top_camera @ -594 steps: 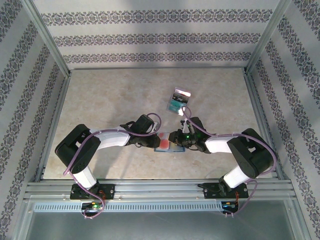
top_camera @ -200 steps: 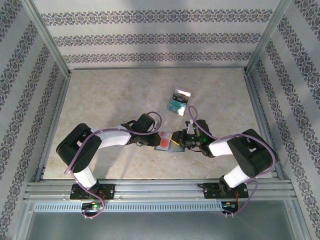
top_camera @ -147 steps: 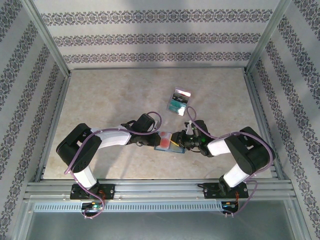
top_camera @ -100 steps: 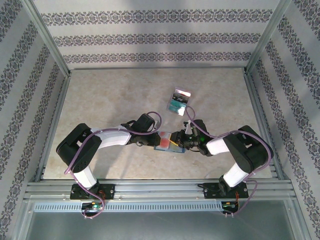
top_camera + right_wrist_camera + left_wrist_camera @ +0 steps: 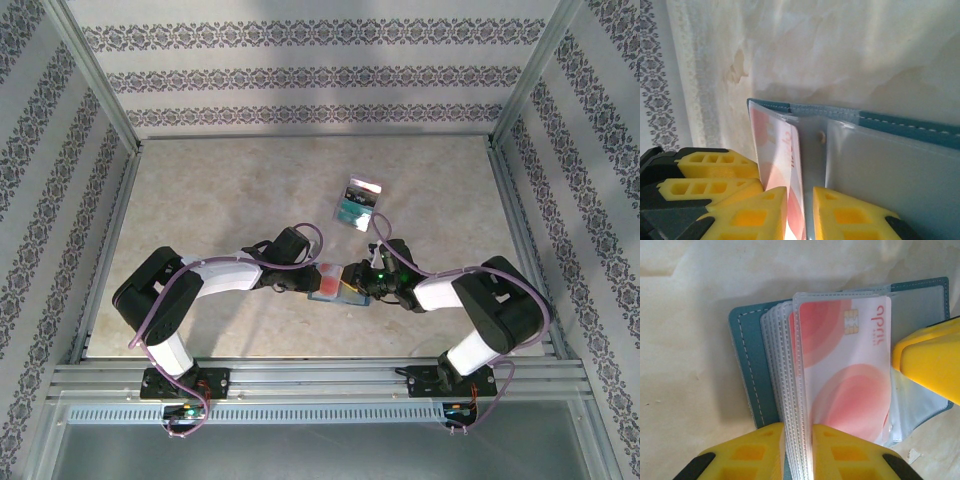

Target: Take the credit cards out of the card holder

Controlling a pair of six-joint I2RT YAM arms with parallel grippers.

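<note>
Card holder point(image 5: 747, 365) lies open on the table point(image 5: 230, 200), its sleeve stack point(image 5: 782, 390) clamped between the left tool point(image 5: 799, 450) fingers. The right tool point(image 5: 800, 217) is part open at the pink card point(image 5: 845, 365), not yet out. Far beyond both tools, two freed cards point(image 5: 358, 203) lie flat.

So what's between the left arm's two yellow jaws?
In the left wrist view: clear sleeves of the card holder, the front one holding a pink card.
</note>
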